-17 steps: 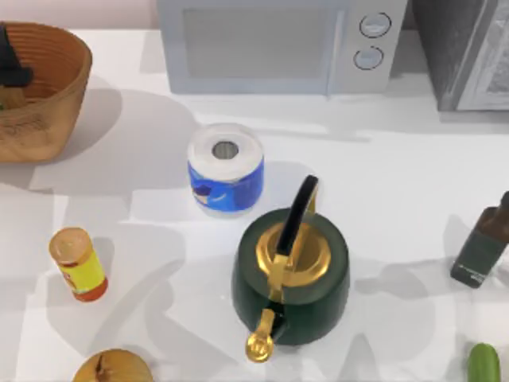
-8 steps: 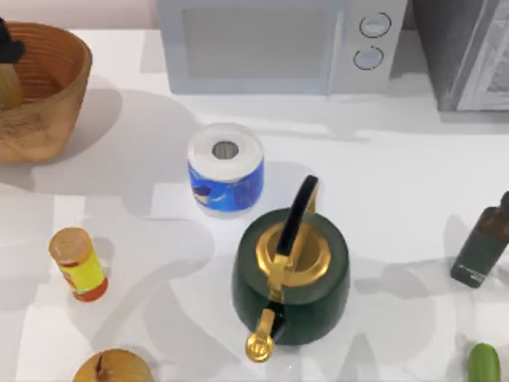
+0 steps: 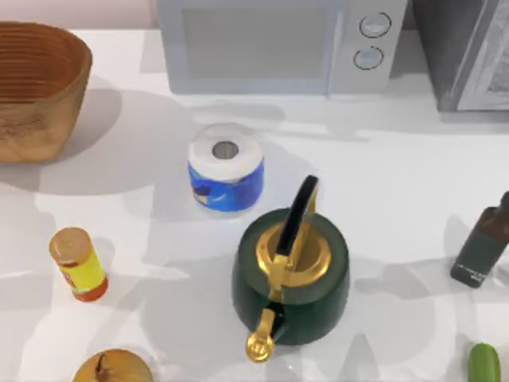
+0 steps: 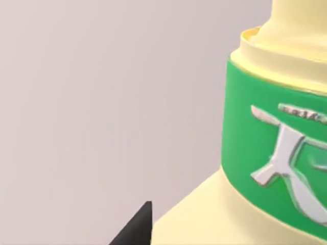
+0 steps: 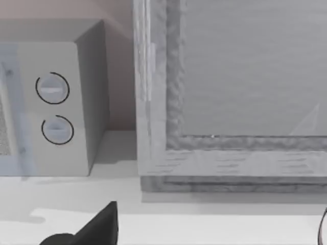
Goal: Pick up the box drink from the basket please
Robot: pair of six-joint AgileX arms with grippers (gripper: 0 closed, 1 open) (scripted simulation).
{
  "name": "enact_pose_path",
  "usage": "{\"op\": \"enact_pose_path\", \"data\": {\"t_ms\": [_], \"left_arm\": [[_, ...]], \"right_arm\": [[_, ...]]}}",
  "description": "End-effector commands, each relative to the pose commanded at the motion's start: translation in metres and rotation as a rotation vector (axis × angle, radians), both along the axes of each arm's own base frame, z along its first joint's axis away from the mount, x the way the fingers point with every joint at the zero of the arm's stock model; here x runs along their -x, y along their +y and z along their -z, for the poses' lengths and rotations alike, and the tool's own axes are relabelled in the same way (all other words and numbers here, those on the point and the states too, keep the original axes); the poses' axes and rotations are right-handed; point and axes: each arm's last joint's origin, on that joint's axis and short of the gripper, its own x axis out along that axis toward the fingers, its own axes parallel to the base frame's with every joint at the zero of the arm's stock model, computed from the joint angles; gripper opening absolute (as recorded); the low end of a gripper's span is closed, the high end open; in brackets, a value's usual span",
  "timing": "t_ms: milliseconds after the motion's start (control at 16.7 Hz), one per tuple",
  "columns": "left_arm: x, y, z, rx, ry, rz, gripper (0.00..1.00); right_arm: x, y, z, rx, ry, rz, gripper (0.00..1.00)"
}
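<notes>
The basket (image 3: 48,95) stands at ten o'clock from the kettle (image 3: 290,274). The left gripper (image 4: 148,229) seems closed on the box drink (image 4: 276,153), held up outside the basket. The carton looks light, stiff yet crushable and slick, so the flat sides are best for gripping. The right gripper (image 5: 94,227) idles out of the top view, and I cannot tell its state

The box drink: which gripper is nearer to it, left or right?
Left. The box drink sits right against the left wrist camera, beside a dark fingertip. The right wrist camera faces the microwave, where its dark fingertip shows.
</notes>
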Motion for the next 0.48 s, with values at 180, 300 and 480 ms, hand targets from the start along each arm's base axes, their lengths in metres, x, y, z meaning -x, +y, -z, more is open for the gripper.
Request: {"op": "enact_pose_path", "data": {"t_ms": [180,300,480], "left_arm": [[0.005,-0.001,-0.021,0.002,0.004,0.0,0.0],[0.006,-0.001,-0.024,0.002,0.004,0.0,0.0],[0.006,0.0,-0.022,0.001,0.009,-0.001,0.0]], "right_arm": [[0.0,0.0,0.0,0.0,0.0,0.0,1.0],[0.0,0.0,0.0,0.0,0.0,0.0,1.0],[0.0,0.0,0.0,0.0,0.0,0.0,1.0]]}}
